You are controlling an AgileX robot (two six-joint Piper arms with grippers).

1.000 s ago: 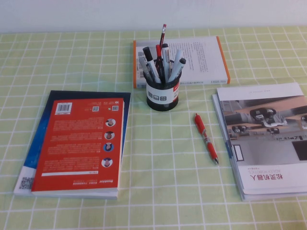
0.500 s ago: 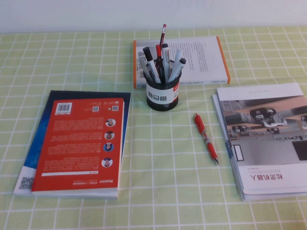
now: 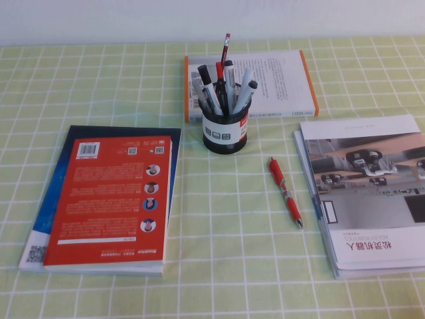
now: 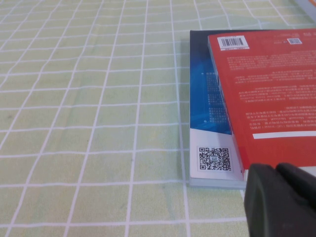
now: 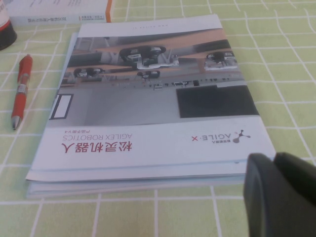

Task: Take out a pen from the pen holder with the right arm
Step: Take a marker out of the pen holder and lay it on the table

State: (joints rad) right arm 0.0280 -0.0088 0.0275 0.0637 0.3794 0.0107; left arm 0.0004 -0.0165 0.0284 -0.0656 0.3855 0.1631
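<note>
Pen holder (image 3: 225,136) stands full, red pen (image 3: 285,193) near it; right gripper (image 5: 275,187) and left gripper (image 4: 277,192), both closed and empty, well apart from it.

Behind black mesh pen holder (image 3: 225,136): orange-spined white book (image 3: 272,83)
Front-right: red plastic pen (image 3: 285,193), grey brochure stack (image 3: 365,193)
Front-left: red paperback (image 3: 109,199)
Front: bare green cloth (image 3: 226,219)

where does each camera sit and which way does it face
high view: raised on the robot's side, angled down at the pen holder mid-table; no arm shows.
left wrist view: on the left arm, facing the red book; shut left end effector in the foreground by its near edge.
right wrist view: on the right arm, facing the AgileX booklet; shut right end effector in the foreground by its near edge.
shared: high and right wrist views both show the red pen.
</note>
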